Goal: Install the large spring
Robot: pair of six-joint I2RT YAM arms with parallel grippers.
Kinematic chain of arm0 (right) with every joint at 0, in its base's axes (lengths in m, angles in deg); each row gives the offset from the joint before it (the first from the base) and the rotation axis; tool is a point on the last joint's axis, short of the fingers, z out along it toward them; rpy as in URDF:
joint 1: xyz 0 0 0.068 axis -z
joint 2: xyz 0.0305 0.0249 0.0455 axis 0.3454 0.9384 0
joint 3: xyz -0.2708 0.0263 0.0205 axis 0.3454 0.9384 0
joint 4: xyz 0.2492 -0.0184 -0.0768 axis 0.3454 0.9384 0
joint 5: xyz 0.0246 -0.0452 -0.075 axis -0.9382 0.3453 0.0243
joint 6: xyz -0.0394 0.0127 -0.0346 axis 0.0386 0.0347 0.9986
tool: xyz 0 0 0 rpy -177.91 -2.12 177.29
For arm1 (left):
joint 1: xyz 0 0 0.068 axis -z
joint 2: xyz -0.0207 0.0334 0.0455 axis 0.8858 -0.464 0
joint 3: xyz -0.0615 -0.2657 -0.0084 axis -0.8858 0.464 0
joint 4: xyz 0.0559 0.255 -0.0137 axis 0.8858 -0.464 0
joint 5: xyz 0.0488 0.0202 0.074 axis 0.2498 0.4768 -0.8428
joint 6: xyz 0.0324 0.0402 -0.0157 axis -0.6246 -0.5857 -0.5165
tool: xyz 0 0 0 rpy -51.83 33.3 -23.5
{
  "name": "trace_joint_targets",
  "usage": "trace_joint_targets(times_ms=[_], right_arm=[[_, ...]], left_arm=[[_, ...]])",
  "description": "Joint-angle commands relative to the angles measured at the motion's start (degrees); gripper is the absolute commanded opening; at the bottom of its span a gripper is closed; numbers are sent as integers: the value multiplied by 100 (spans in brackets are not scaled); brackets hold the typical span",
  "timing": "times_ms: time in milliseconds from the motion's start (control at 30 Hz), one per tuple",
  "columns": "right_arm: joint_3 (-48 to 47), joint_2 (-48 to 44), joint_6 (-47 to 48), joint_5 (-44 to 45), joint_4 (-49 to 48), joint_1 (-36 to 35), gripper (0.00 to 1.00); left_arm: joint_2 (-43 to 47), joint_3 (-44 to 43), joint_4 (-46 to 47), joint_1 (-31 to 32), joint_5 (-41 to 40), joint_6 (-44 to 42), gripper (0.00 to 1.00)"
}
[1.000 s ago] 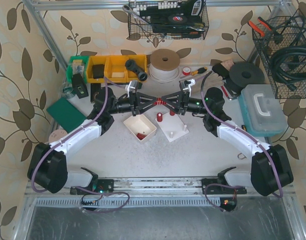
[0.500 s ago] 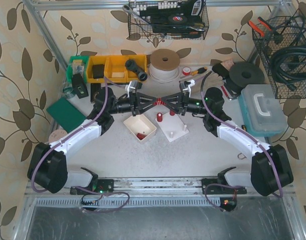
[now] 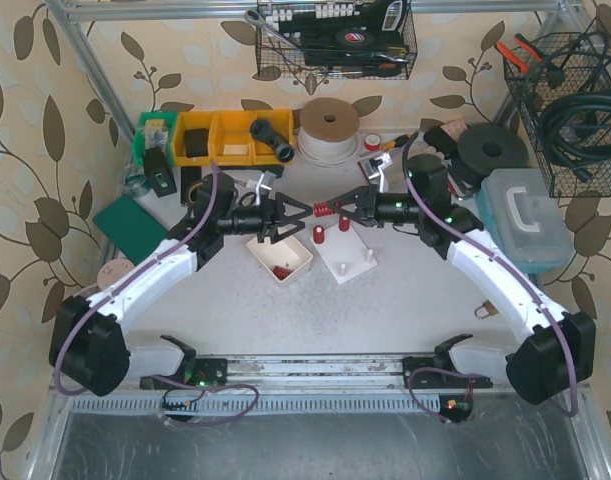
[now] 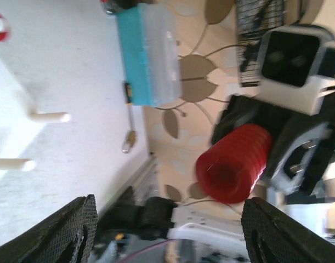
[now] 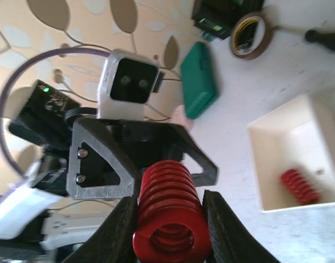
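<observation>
Top external: left gripper (image 3: 297, 216) jaws apart; right gripper (image 3: 335, 211) clamps large spring (image 3: 322, 210) in air over tabletop (image 3: 385, 310) centre, above peg base (image 3: 350, 264).
Left wrist: spring end-on, clear of spread fingers (image 4: 74, 230).
Right wrist: spring pinched between own fingers.

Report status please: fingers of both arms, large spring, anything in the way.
Left fingers open, empty. Right fingers shut on large red spring, held aloft. Left fingers sit just ahead of spring, may block it.

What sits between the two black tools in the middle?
A large red spring, plain in the top view. The right tool is shut on one end; the left tool stands open at the other.
</observation>
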Motion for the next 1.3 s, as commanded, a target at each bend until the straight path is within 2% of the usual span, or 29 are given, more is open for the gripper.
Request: trace_joint_targets(times_ms=[0,100,267,433,533,633,833,1000,1133,1267], right_arm=[[-951,-69,2385,917,3097,46,0],[-1327,143,3132,1635,4109,48,0],[-1632,423,3818,2828,5191,-8,0],[-1894,614,4071,4037,5733,-364,0],[-2085,860,4065,4875,6108,-676,0],[-2176,1013,3942,5429,6384,-836,0],[-2097,1031,3743,5821,6442,-899,0],[-2100,1116,3746,5760,6343,-899,0],[-2030,1241,3849,5846,6158,-894,0],[-1936,1370,3855,5620,5889,-899,0]], left_arm=[[576,-288,-2226,-1,-1013,-1507,75],[917,-128,-2913,5,-1841,-2127,76],[1376,635,-2832,16,-2490,-2781,77],[1839,1394,-2307,357,-3281,-2834,72],[2141,1435,-2429,562,-3852,-2910,72],[2362,1680,-2350,595,-4049,-2824,72],[2692,1847,-2382,595,-4242,-2771,76],[2681,1958,-2351,596,-4175,-2603,78],[2867,1748,-2736,590,-4390,-2836,80],[2868,1877,-2481,596,-4320,-2762,81]])
